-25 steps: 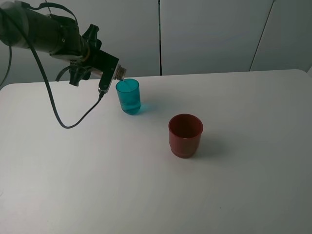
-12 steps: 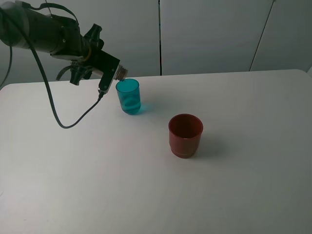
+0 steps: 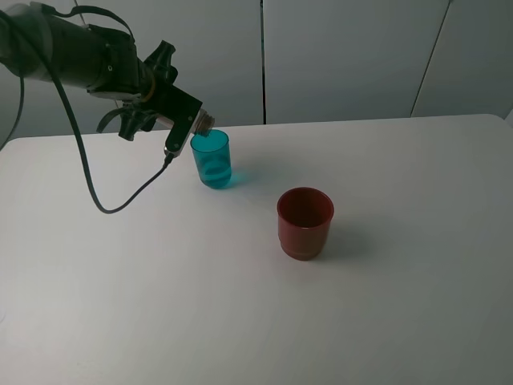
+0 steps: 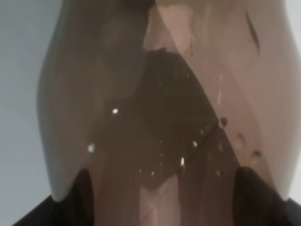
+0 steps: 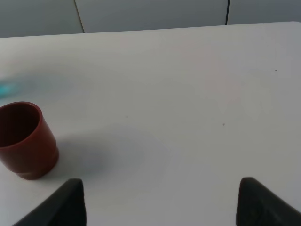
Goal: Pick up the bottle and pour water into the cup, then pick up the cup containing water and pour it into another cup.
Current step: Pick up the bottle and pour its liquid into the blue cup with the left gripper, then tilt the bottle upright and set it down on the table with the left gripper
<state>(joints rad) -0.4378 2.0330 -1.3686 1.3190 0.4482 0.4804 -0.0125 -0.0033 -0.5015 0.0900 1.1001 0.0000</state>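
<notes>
The smoky brown bottle [image 3: 186,111] is tipped nearly flat, and my left gripper [image 3: 152,92] is shut on it at the back left. Its threaded neck hangs just over the near rim of the teal cup [image 3: 212,159], which stands upright on the table with water in it. In the left wrist view the bottle [image 4: 160,117] fills the picture, droplets on its wall. The dark red cup [image 3: 304,222] stands upright and apart, right of and nearer than the teal one. In the right wrist view the red cup [image 5: 26,141] is on the table ahead of my open, empty right gripper [image 5: 160,207].
A black cable [image 3: 104,200] loops down from the left arm to just above the white table [image 3: 401,281]. Grey wall panels rise behind the table's far edge. The right arm is out of the exterior high view.
The left arm and bottle have shifted slightly to the right, the neck staying over the teal cup's rim. Both cups stand where they were.
</notes>
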